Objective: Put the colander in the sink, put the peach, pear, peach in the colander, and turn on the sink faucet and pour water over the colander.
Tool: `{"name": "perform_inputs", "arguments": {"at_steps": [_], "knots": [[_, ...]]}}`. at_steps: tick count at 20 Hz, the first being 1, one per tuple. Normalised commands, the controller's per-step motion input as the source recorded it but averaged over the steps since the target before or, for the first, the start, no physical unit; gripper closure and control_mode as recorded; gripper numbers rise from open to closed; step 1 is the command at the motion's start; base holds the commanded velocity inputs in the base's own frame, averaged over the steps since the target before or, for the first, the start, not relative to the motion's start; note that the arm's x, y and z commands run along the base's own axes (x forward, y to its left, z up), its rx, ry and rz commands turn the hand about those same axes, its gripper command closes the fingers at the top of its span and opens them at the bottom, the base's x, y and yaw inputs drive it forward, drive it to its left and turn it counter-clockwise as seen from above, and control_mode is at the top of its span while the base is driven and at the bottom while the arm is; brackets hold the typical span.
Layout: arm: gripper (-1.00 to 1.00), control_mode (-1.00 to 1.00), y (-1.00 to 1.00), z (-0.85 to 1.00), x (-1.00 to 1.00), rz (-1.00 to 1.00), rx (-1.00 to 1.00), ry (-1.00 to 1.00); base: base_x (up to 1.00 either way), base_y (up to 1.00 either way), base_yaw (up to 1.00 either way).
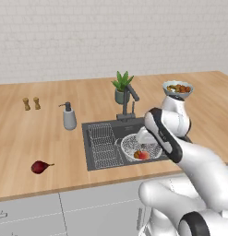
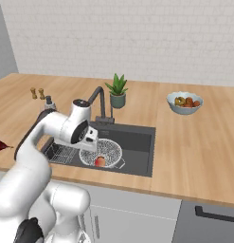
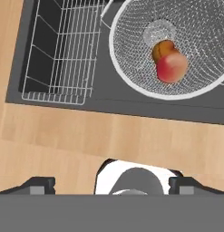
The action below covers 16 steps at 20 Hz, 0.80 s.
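Fruit-loading step: colander (image 3: 177, 50) is parked in the sink (image 3: 104, 90), peaches (image 3: 171, 67) inside, just ahead of the fingers (image 3: 111, 186), spread wide, empty. Pear (image 1: 39, 166), well off on the bench (image 1: 23, 138), probably gets grabbed next.

This place is a kitchen. A long wooden counter (image 1: 51, 133) runs under a wall of pale brick, and a dark sink (image 1: 99, 126) with a wire rack (image 1: 103, 145) is set into it. Behind the basin stands the sink faucet (image 1: 128, 99), with a soap dispenser (image 1: 69, 116) beside it. A bowl of fruit (image 2: 184, 102), a small potted plant (image 2: 117, 90) and two shakers (image 1: 31, 103) stand on the counter, and grey cabinet fronts (image 1: 78, 214) are below it.
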Motion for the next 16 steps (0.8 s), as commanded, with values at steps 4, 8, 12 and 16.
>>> {"name": "perform_inputs", "arguments": {"at_steps": [4,8,12,16], "knots": [[-1.0,-1.0,1.0,0.25,-0.49,0.0,0.0,0.0,0.0,0.0,0.0],[-1.0,-1.0,1.0,0.23,-0.16,-0.01,-0.05,0.0,0.0,0.0,0.0],[-1.0,-1.0,1.0,0.3,0.18,-0.03,-0.02,0.04,0.0,0.0,0.0],[-1.0,-1.0,0.95,0.24,0.4,0.17,0.0,0.02,0.0,0.0,0.0]]}}
